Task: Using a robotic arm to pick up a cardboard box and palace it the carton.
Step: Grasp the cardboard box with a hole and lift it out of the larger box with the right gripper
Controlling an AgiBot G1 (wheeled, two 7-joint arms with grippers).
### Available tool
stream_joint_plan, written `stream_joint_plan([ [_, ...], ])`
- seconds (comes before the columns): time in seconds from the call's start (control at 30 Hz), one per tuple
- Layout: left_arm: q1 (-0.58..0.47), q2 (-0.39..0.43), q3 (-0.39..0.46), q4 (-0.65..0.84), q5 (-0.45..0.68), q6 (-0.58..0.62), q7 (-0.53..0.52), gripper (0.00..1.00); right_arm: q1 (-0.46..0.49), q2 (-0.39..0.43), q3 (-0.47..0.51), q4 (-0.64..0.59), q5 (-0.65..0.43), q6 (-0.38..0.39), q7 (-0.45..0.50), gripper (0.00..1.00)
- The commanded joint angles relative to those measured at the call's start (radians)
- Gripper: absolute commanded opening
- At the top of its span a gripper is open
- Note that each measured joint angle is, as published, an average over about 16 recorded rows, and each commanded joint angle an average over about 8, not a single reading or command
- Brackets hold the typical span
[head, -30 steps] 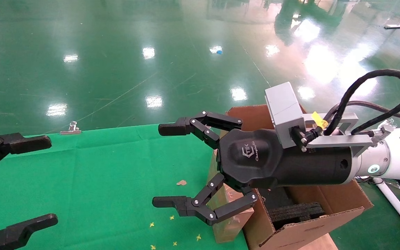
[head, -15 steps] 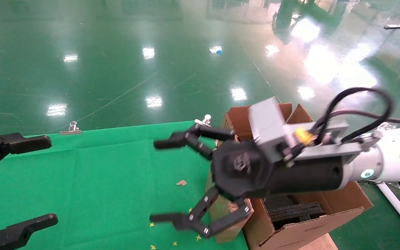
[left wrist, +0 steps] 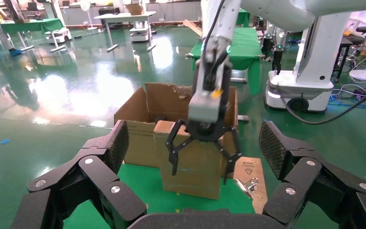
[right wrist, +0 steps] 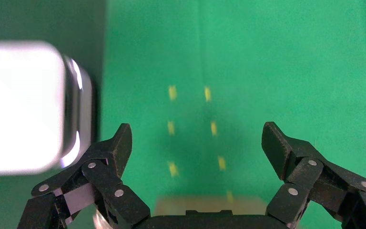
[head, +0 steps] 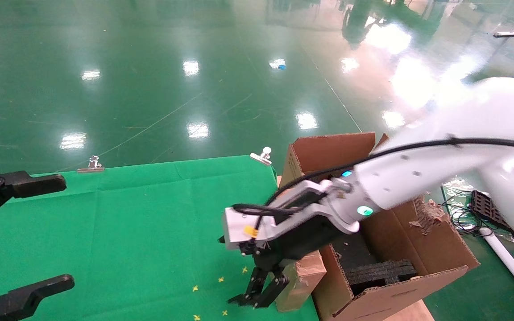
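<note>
right arm: robotic arm (head: 417, 178) bent steeply down, right gripper (head: 257, 298) fingers spread, at tabletop's right edge | left gripper (head: 14, 236) fingers spread, hovering at left edge

Slim brown cardboard box (head: 300, 280) upright on green cloth, against the open carton (head: 417, 249).

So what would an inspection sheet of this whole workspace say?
Surface: green cloth on a table, clipped at its far edge.
Job's things: slim box upright on the cloth beside the carton, which holds black foam.
Clutter: small yellow marks and a brown scrap on the cloth.
Grippers: right gripper open, pointing down beside the box; left gripper open, apart at the cloth's left.
Cables: black cable along the right arm.
Surroundings: glossy green floor, other tables and robots.
</note>
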Motion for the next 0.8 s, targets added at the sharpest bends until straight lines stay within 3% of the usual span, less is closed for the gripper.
stream_joint_plan([
  [0.03, 0.000, 0.000, 0.000, 0.000, 0.000, 0.000, 0.000, 1.00, 0.056, -0.034, -0.073, -0.001, -0.083, -0.006, 0.035, 1.00],
  [0.17, 0.000, 0.000, 0.000, 0.000, 0.000, 0.000, 0.000, 1.00, 0.194, -0.061, -0.200, -0.001, -0.120, -0.013, 0.115, 1.00],
  [0.47, 0.000, 0.000, 0.001, 0.000, -0.001, 0.000, 0.001, 1.00, 0.488, -0.058, -0.495, -0.002, -0.076, -0.014, 0.238, 1.00],
  [0.63, 0.000, -0.001, 0.002, 0.000, -0.001, -0.001, 0.001, 1.00, 0.581, -0.060, -0.641, 0.001, -0.051, -0.005, 0.261, 1.00],
  [0.8, 0.000, -0.001, 0.002, 0.000, -0.001, -0.001, 0.001, 1.00, 0.615, -0.063, -0.736, 0.003, -0.024, 0.011, 0.263, 1.00],
])
